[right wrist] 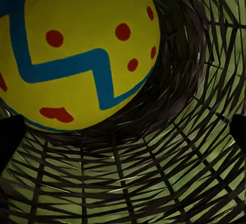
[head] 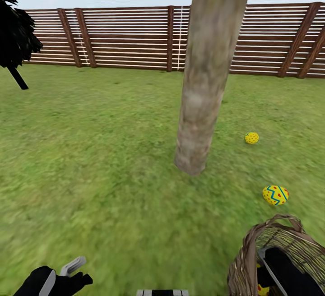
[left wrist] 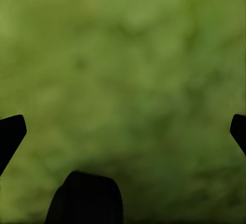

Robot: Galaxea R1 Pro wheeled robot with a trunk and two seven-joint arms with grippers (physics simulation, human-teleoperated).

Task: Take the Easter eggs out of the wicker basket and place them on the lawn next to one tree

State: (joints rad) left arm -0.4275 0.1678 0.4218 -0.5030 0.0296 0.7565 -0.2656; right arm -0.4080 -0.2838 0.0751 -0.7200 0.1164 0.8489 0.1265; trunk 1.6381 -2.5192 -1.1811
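A thick pale tree (head: 203,84) rises from the lawn (head: 99,160) in the middle of the head view. Two yellow Easter eggs lie on the grass to its right, one farther off (head: 251,138) and one closer (head: 276,195). The wicker basket (head: 246,260) sits at the lower right with my right arm reaching down into it. Inside it, the third egg (right wrist: 72,49) lies just ahead of my right gripper (right wrist: 123,137), which is open with its fingertips wide apart over the weave (right wrist: 154,183). My left gripper (left wrist: 123,131) hangs open and empty over grass.
A brown slatted fence (head: 131,39) closes the yard at the back. A small black tree (head: 13,30) stands at the far left. Open grass spreads left of the trunk and in front of it.
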